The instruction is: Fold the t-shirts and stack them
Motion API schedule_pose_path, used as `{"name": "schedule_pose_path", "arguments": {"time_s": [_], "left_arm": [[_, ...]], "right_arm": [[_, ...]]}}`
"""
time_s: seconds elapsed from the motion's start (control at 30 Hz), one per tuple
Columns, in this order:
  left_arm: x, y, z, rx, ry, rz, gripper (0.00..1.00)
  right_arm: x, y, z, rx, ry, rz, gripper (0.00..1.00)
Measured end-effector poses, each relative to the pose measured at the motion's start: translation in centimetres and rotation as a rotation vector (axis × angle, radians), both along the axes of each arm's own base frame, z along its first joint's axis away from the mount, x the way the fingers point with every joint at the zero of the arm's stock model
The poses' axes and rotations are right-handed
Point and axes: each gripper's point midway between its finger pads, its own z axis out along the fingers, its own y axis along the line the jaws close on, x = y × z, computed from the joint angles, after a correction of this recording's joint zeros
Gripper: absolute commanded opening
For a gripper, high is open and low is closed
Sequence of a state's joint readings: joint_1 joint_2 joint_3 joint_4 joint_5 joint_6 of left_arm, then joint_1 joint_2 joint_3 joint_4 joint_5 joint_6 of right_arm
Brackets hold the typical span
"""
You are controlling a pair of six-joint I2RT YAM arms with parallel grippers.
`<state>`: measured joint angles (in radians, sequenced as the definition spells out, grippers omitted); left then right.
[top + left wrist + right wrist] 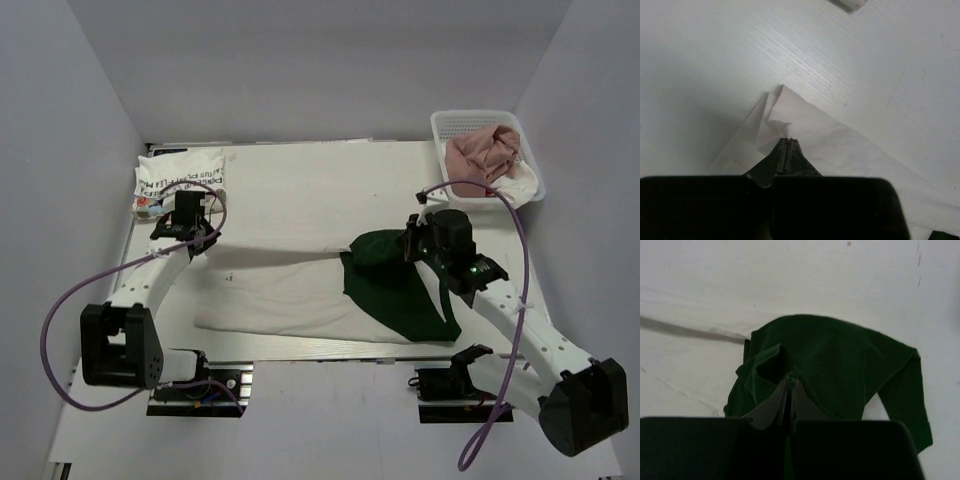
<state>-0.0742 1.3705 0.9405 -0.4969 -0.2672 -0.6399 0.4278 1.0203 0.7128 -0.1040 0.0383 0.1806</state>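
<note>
Left gripper [787, 142], fingers pressed together, pinches a crumpled white corner of the white t-shirt [280, 290] lying stretched across the table [300, 180]; right gripper [790, 383] likewise pinches its dark green sleeve [840, 355]. Far left lies a folded white t-shirt [185, 170] with black lettering, too small to read. A white lattice basket [455, 122] at the far right holds a bunched pink t-shirt [485, 150] over white cloth [518, 186].

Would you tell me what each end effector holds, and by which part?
One shirt: left end effector pinches a white corner, right end effector its dark green part.
</note>
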Motion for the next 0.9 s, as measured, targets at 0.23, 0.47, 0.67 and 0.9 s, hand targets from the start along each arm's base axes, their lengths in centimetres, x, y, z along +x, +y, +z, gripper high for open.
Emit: {"name": "schedule_pose_path", "arguments": {"time_s": [0.23, 0.47, 0.67, 0.9], "left_arm": [[-3.8, 1.4, -0.5, -0.009, -0.025, 0.144, 0.0], [-5.9, 2.3, -3.1, 0.003, 0.068, 0.243, 0.01], [-8.2, 3.1, -4.1, 0.003, 0.141, 0.347, 0.74], [-10.5, 4.4, -1.6, 0.005, 0.09, 0.459, 1.0]], "right_arm": [[-5.7, -1.4, -2.2, 0.039, 0.105, -0.025, 0.0], [-9.3, -1.5, -4.6, 0.088, 0.204, -0.013, 0.0], [-12.1, -1.6, -8.5, 0.088, 0.379, -0.027, 0.9], [-14.2, -1.7, -8.7, 0.127, 0.448, -0.043, 0.9]]}}
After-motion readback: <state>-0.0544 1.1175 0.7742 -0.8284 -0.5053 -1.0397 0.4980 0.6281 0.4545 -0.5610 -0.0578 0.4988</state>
